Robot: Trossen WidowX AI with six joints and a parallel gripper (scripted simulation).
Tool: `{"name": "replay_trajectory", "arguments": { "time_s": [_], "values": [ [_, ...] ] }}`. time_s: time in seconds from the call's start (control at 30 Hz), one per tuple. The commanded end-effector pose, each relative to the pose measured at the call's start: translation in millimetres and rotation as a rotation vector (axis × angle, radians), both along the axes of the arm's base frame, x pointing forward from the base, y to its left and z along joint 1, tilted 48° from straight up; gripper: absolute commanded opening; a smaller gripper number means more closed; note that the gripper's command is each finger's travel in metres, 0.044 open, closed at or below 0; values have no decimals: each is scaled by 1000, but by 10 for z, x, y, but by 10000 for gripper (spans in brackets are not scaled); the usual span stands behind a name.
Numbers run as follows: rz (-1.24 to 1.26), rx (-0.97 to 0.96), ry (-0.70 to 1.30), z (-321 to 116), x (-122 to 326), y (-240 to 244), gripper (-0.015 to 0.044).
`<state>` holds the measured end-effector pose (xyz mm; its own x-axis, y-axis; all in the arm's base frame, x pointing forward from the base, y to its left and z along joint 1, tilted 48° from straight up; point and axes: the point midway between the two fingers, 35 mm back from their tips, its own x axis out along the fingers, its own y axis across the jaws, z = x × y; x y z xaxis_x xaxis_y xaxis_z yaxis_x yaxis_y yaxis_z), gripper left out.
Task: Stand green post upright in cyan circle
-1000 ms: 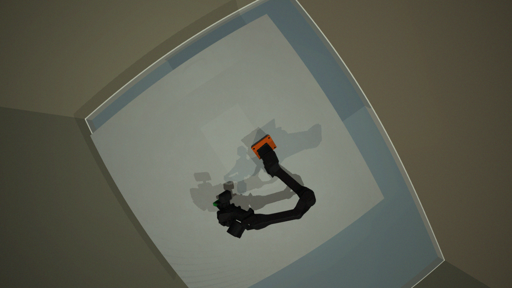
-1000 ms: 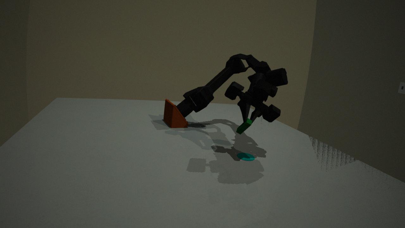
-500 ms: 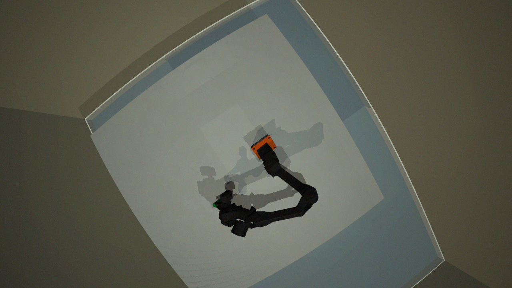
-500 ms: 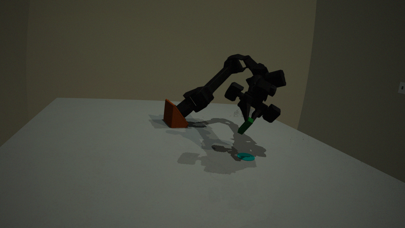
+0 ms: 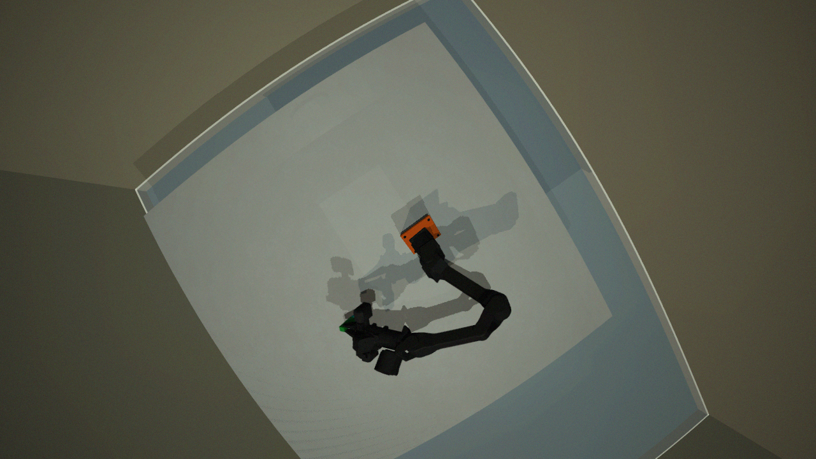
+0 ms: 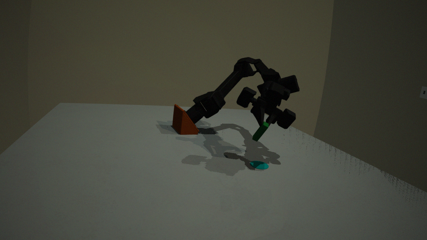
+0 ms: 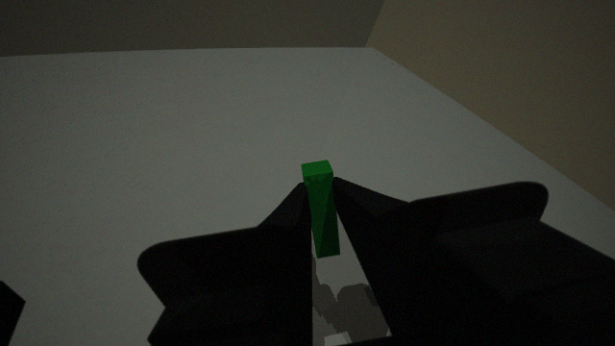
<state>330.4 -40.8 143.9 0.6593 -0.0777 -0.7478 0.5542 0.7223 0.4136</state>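
Pale tabletop (image 5: pixel 239 228) (image 6: pixel 89 179) (image 7: pixel 144 120), dim room. Exterior view, left to right: orange base (image 5: pixel 407 240) (image 6: pixel 184 120), well apart from the work; gripper (image 5: pixel 352 324) (image 6: pixel 265 123) (image 7: pixel 318 186) clamped on green post (image 5: pixel 345 328) (image 6: pixel 260 132) (image 7: pixel 323 207) near its upper end, post tilted in the air. Lower end free, presumably for landing first. Cyan circle (image 6: pixel 259 165) flat, lower down. Tabletop's right edge beyond; room to straighten the post looks adequate

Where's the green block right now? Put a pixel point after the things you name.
The green rectangular post (image 5: pixel 346 328) (image 6: pixel 260 131) (image 7: pixel 323 211) is pinched between the black gripper's fingertips (image 6: pixel 264 122), tilted in the air; in the exterior view it appears above the flat cyan circle (image 6: pixel 259 165).
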Motion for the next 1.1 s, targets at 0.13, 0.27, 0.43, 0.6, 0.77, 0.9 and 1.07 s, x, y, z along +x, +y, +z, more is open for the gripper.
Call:
{"name": "replay_trajectory", "arguments": {
  "time_s": [0.13, 0.27, 0.43, 0.6, 0.77, 0.9, 1.07],
  "values": [
    [-40, -13, -58, 53, -10, -6, 23],
    [-57, -18, -82, 67, -16, -5, 23],
    [-77, -22, -112, 86, -24, -4, 23],
    [-97, -25, -144, 106, -34, -2, 23],
    [-117, -27, -175, 126, -45, -1, 23],
    [-133, -28, -201, 142, -55, 0, 23],
    [-154, -28, -234, 163, -69, 1, 23]
  ]
}}
